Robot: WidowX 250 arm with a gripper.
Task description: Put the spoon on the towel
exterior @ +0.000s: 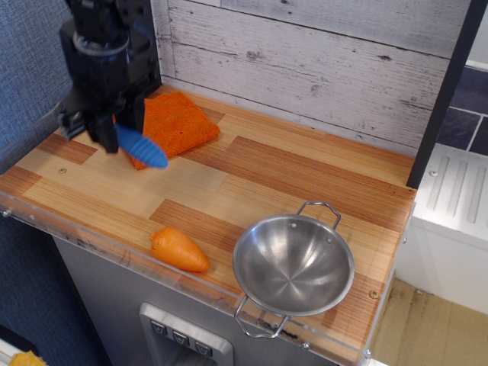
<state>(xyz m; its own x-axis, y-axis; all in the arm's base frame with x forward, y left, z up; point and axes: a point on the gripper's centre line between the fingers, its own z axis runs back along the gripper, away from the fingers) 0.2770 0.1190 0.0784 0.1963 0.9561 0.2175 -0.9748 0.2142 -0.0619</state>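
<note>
The arm hung upright, its gripper (105,133) clamped on the spoon (142,146), blue handle jutting down-right over the towel's (171,122) front edge.

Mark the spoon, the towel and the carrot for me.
spoon (142,146), observation image, on the blue ribbed handle below the gripper.
towel (177,122), observation image, on the middle of the orange cloth.
carrot (179,250), observation image, on its body near the counter's front edge.
</note>
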